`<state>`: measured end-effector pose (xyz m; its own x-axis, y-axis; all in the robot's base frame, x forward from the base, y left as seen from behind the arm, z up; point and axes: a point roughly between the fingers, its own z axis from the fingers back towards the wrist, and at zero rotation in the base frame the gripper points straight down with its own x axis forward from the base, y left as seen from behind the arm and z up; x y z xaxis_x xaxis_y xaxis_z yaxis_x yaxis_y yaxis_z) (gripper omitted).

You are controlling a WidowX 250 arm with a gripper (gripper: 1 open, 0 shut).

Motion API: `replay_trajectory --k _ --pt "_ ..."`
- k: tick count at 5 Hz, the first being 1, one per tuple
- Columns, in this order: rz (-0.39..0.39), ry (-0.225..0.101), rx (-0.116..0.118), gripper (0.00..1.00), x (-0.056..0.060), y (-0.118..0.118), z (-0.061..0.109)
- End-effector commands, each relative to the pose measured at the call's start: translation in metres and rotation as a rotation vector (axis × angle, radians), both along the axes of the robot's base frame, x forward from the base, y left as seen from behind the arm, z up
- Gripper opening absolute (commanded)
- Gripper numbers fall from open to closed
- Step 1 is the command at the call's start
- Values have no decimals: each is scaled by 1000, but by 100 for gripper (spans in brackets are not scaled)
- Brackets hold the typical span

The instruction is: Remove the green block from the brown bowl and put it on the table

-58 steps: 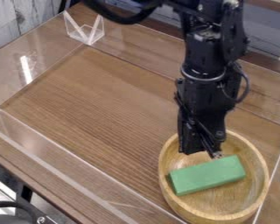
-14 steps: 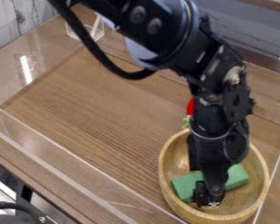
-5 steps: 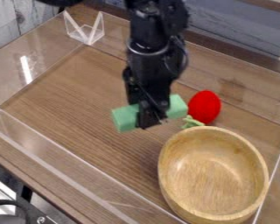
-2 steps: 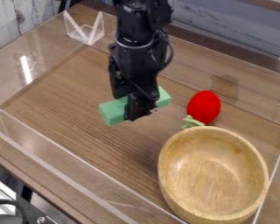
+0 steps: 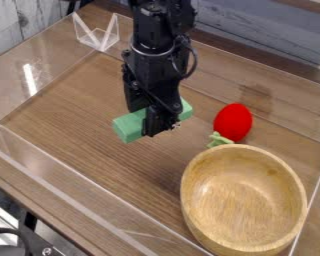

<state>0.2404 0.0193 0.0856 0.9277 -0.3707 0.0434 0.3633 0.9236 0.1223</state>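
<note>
One green block [image 5: 132, 124] — formerly in the brown bowl [image 5: 244, 208] — now gripper [image 5: 155, 125]-held, tableward.

The black gripper [image 5: 155, 124] points down, clamped on the green block [image 5: 152, 122] above the table [image 5: 83, 120]. The brown bowl [image 5: 244, 210] sits empty, near a red strawberry toy [image 5: 232, 122].

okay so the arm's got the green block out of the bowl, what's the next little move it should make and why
Probably lower the block the last bit and open. The gripper holds the green block over bare table, away from the empty brown bowl and the red toy. Whether the block already touches the wood is unclear.
</note>
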Motion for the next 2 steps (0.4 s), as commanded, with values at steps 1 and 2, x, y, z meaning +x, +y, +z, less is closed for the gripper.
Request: replay_trajectory --k 1,2 --pt "13 -63 7 0 13 1 12" --pt "16 -69 7 0 14 -2 12"
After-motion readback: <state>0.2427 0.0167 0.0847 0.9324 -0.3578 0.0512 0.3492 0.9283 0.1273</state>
